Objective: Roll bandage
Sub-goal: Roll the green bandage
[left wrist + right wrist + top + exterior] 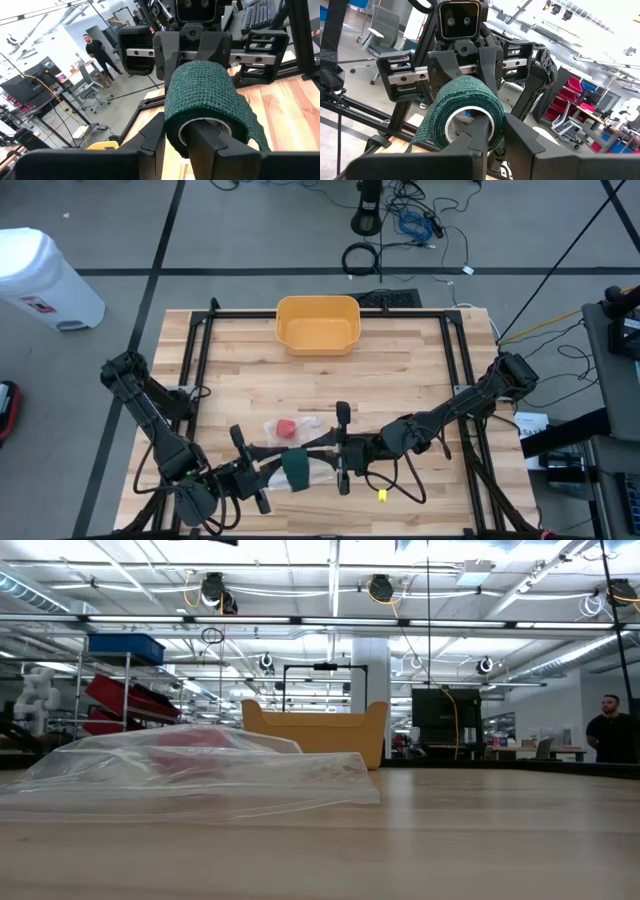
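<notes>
The green bandage roll [296, 468] hangs above the near edge of the wooden table [400, 380], held between the two arms, high above a clear plastic bag [300, 426]. The left gripper [192, 142] has its fingers pinching the roll through its white core, one finger inside and one against the outer wrap; the right gripper [487, 137] grips the same way from the opposite end. A loose tail seems to trail off one side, though that is hard to confirm. To roll well, one gripper should hold the core steady while the other turns, keeping the tail taut so the layers lie flat and aligned.
</notes>
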### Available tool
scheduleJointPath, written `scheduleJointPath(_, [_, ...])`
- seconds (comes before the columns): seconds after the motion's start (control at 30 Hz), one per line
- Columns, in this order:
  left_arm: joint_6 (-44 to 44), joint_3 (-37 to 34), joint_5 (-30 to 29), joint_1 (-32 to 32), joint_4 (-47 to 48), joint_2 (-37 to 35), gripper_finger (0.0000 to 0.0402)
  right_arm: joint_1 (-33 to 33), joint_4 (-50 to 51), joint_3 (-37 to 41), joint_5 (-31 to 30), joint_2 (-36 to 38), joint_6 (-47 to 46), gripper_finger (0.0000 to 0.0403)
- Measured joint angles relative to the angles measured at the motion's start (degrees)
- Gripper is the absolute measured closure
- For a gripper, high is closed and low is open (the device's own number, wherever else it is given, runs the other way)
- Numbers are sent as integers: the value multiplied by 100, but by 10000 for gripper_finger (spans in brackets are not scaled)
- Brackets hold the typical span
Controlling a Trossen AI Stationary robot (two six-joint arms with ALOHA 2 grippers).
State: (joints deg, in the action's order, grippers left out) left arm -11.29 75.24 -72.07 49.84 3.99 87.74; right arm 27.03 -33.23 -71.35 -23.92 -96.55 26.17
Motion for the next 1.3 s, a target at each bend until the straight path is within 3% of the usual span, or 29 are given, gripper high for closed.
scheduleJointPath(0.5, [0,0,-26,2,-2,0,340,2,2,2,-41,0,0,357])
scheduleJointPath(0.67, [4,0,-69,-2,-2,0,358,51,22,0,-488,-1,18,357])
scheduleJointPath(0.9, [4,0,-61,0,-2,0,358,73,31,0,-501,-2,50,357])
scheduleJointPath(1.07, [4,0,-60,-8,1,0,357,205,27,0,-1154,-2,390,350])
scheduleJointPath(1.3, [2,0,43,13,-1,0,357,484,-6,-2,-2183,-2,1433,285])
